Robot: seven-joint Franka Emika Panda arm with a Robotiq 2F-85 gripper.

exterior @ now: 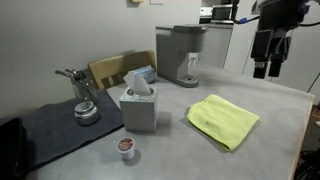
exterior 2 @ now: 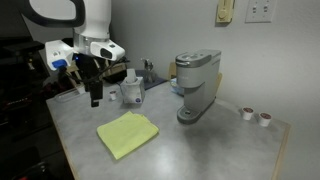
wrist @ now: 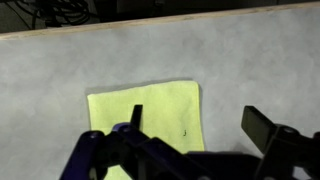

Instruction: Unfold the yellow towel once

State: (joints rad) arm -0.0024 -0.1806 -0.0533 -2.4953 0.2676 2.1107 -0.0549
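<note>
Grey table (exterior: pixel 285 105) carries the yellow towel (exterior: pixel 222 120) folded near one edge, untouched; my end effector (exterior: pixel 267 70) hangs high above, released, empty, so the whole unfold remains.

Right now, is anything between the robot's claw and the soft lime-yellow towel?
No. The black open gripper hangs above the flat lime-yellow cloth towel, and nothing visible lies between them.
</note>
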